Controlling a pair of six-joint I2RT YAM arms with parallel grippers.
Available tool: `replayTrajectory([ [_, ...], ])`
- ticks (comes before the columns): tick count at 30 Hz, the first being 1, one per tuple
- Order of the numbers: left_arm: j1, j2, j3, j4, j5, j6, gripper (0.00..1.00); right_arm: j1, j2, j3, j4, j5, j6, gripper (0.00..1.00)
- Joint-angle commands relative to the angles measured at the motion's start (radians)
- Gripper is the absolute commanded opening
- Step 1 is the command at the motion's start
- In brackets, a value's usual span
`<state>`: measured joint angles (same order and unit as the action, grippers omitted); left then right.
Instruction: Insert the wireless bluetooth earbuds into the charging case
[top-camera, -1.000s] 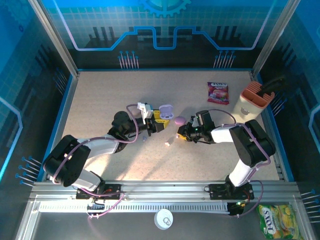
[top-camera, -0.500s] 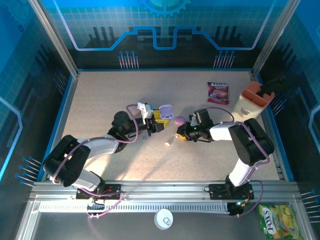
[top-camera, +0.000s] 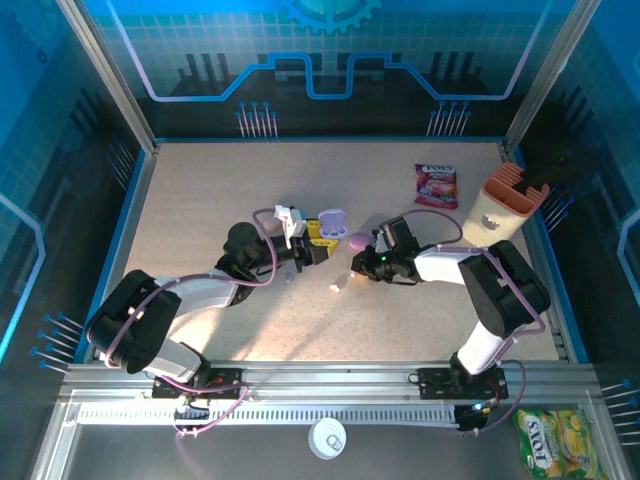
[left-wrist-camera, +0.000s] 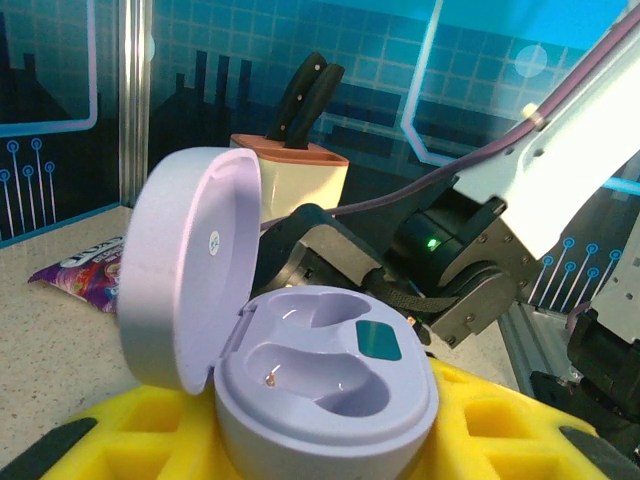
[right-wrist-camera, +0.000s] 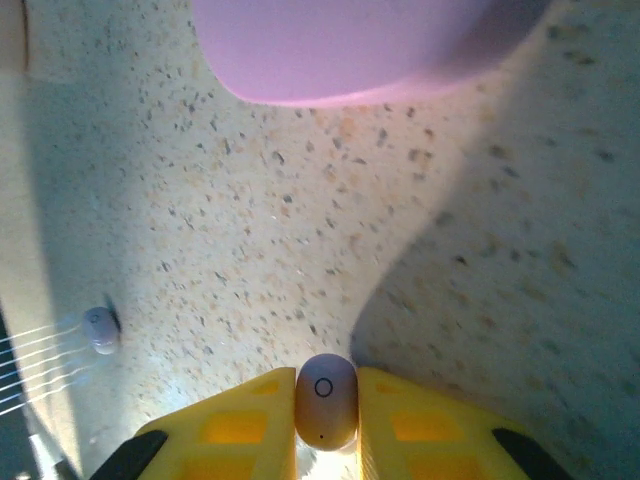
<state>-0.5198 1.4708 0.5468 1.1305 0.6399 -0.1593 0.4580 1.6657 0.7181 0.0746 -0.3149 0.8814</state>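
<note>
The lilac charging case (left-wrist-camera: 325, 385) stands with its lid (left-wrist-camera: 185, 275) swung up and both sockets bare. My left gripper (left-wrist-camera: 325, 445) is shut on its base between yellow fingers (left-wrist-camera: 130, 440). From above the case (top-camera: 332, 221) sits at mid-table on the left gripper (top-camera: 318, 242). My right gripper (right-wrist-camera: 325, 378) is shut on one pale lilac earbud (right-wrist-camera: 325, 408) just above the tabletop. Another tiny earbud (right-wrist-camera: 100, 328) lies to its left. A white piece (top-camera: 336, 287) lies near the right gripper (top-camera: 360, 265).
A closed purple-pink pebble case (top-camera: 358, 241) lies between the two grippers, close ahead of the right one (right-wrist-camera: 350, 40). A knife block (top-camera: 508, 200) and a snack packet (top-camera: 436, 185) stand at the back right. Glass walls ring the table.
My right gripper has slid a little to the left and its jaws have closed in on the earbud. The left arm and the open case have stayed put.
</note>
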Motion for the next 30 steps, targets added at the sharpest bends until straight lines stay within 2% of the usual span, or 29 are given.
replayTrajectory([
  [1,0.005,-0.013,-0.016,0.013,-0.014,0.032,0.38,0.031,-0.095,0.045,-0.165,0.158,-0.078,0.17],
  [7,0.011,-0.013,-0.026,0.011,-0.031,0.041,0.38,0.09,-0.23,0.098,-0.349,0.401,-0.158,0.17],
  [13,0.014,-0.007,-0.022,0.0,-0.033,0.04,0.38,0.153,-0.283,0.155,-0.496,0.651,-0.206,0.16],
  [18,0.014,-0.004,-0.015,-0.029,-0.03,0.05,0.38,0.185,-0.282,0.211,-0.583,0.766,-0.22,0.17],
  [24,0.013,-0.014,-0.008,-0.09,-0.028,0.079,0.37,0.188,-0.33,0.218,-0.586,0.75,-0.223,0.17],
  [30,0.012,-0.022,-0.008,-0.134,-0.003,0.1,0.37,0.185,-0.507,0.167,-0.376,0.52,-0.37,0.17],
])
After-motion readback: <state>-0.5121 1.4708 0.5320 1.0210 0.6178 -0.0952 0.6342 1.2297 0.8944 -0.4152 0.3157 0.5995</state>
